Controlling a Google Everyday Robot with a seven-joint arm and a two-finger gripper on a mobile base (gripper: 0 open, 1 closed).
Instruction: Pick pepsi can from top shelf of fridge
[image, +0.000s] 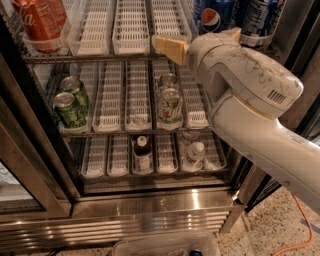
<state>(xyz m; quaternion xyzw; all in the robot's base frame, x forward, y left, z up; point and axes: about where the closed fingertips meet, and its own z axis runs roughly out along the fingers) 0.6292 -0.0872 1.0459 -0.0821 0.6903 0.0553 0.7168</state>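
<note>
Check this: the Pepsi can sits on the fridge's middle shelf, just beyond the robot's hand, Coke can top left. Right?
No. The camera view shows the pepsi can on the top shelf, not the middle one; it is just beyond the hand, with the Coke can top left.

The white arm enters from the lower right of the frame and climbs on a diagonal toward the upper middle. It ends in a bulky, scuffed wrist housing with a small vent grille on its right flank. From the housing's upper left end the tan gripper juts leftward, roughly level, at the upper centre of the frame.
</note>
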